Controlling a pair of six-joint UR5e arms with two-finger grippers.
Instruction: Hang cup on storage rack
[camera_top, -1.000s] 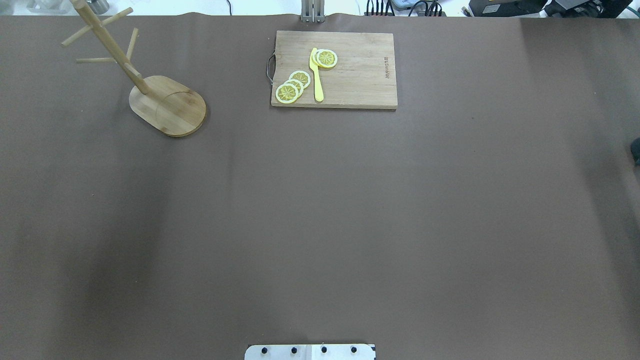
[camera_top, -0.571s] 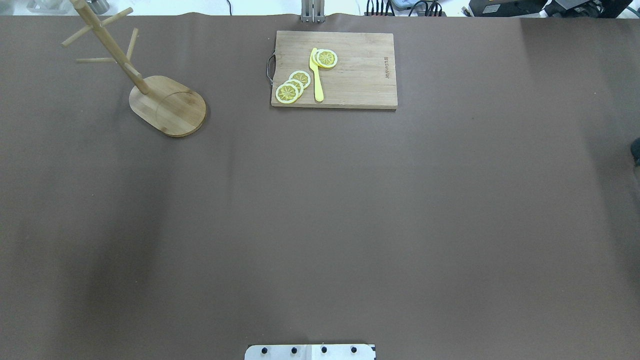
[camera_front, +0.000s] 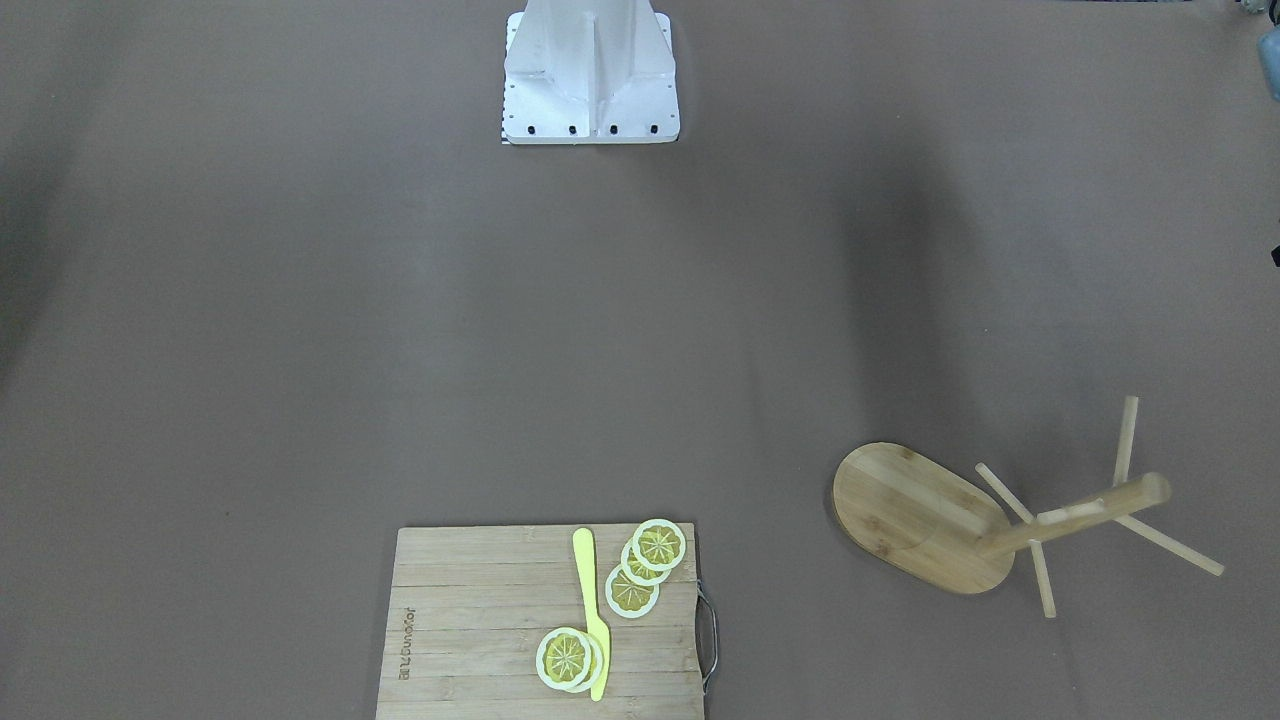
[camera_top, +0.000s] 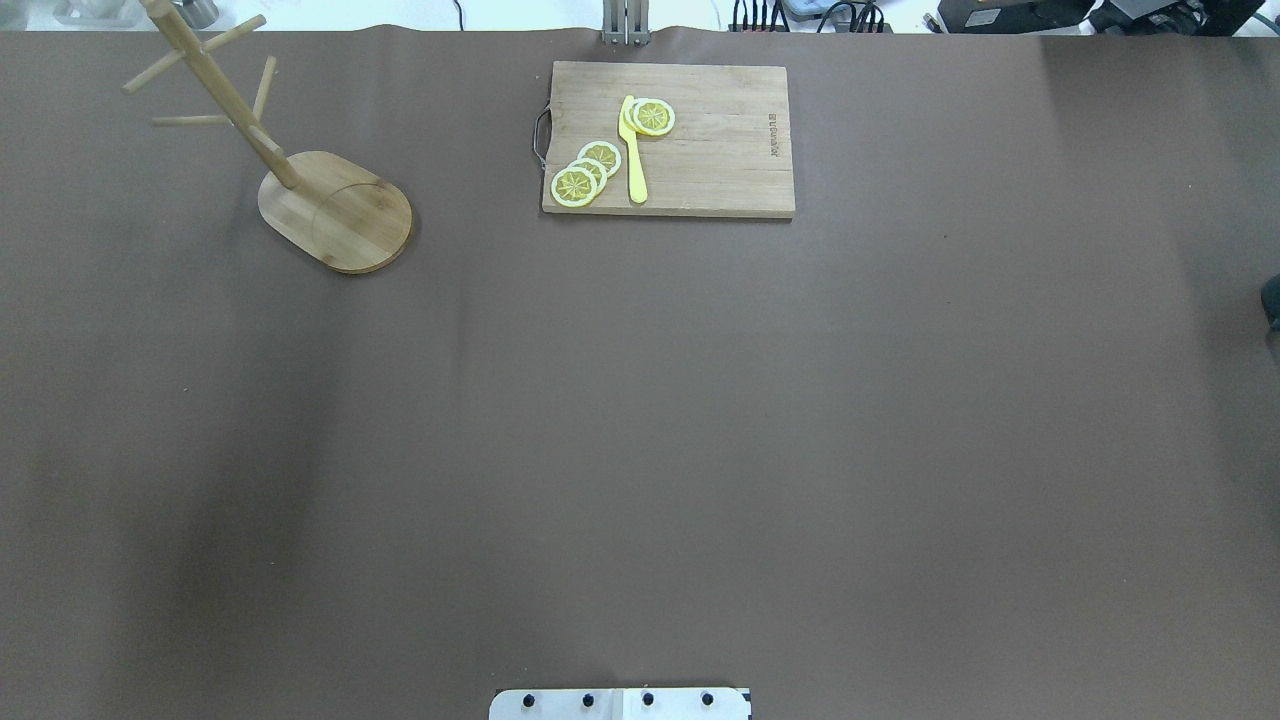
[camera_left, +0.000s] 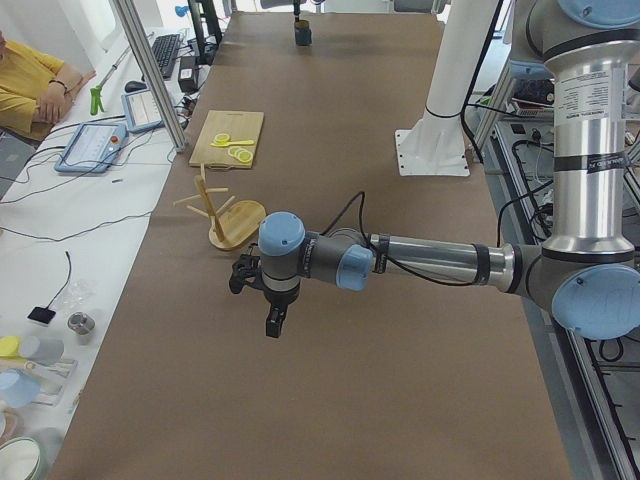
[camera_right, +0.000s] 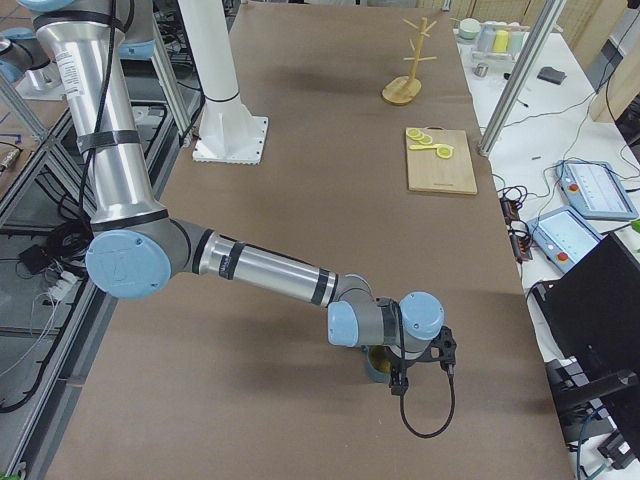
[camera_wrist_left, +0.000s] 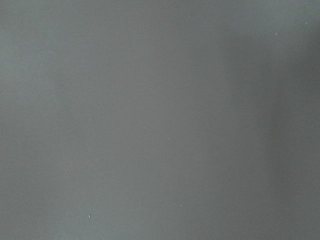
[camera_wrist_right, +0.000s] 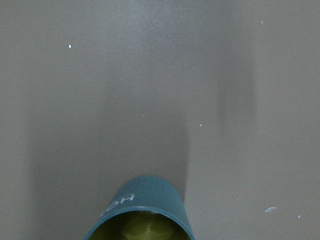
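Note:
The cup (camera_wrist_right: 142, 212), dark blue-grey and ribbed with a yellow inside and light lettering, stands upright at the bottom of the right wrist view. It also shows under the right wrist at the table's right end (camera_right: 377, 359) and far off in the left side view (camera_left: 302, 35). My right gripper (camera_right: 395, 378) hangs right by the cup; it is open. The storage rack (camera_top: 335, 210) stands empty at the far left, also seen from the front (camera_front: 920, 515). My left gripper (camera_left: 274, 320) hovers over bare table near the rack (camera_left: 235, 222); it is open.
A rectangular bamboo cutting board (camera_top: 720, 150) with lemon slices (camera_top: 585, 172) and a yellow knife (camera_top: 633, 150) lies at the far middle. The white robot base plate (camera_top: 620, 703) sits at the near edge. The left wrist view shows only brown table cover.

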